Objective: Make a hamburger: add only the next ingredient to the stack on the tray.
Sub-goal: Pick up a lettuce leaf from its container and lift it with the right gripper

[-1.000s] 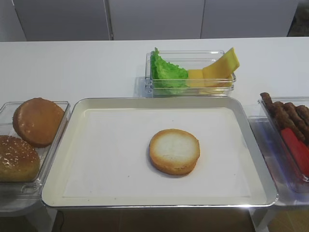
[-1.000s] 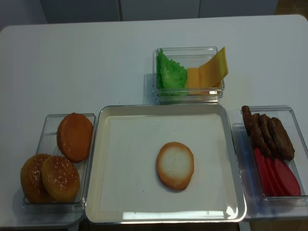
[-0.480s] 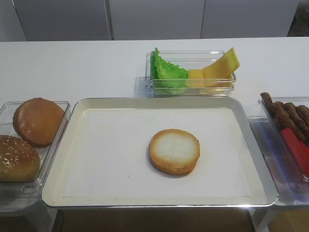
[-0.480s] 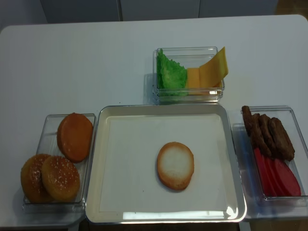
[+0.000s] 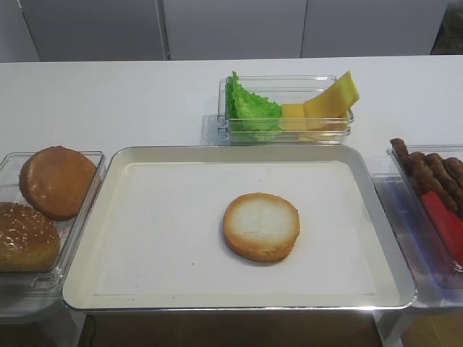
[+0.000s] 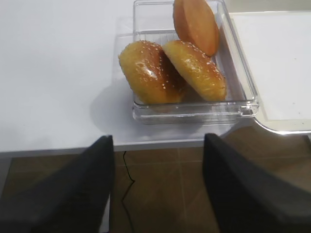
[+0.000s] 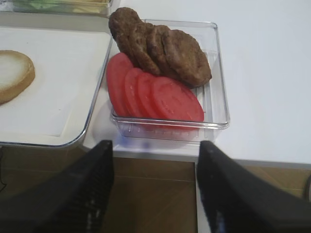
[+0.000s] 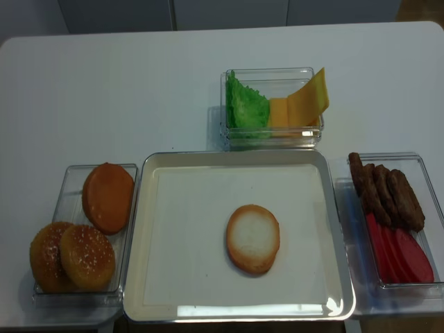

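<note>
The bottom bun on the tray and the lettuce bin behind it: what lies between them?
Only bare white paper, then the tray rim, between bun and lettuce bin, as the exterior high view shows.

A golden-brown-rimmed, pale-faced bun half (image 5: 261, 226) sits on white paper in the silver tray (image 5: 101, 217), with bright green lettuce (image 5: 249, 112), yellow cheese (image 5: 325, 105), red tomato slices (image 7: 153, 94), brown patties (image 7: 160, 46) and sesame-speckled buns (image 6: 170, 70).

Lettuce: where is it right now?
In the exterior high view the lettuce sits in the left half of the clear bin behind the tray, beside the cheese slices, behind the bottom bun.
</note>
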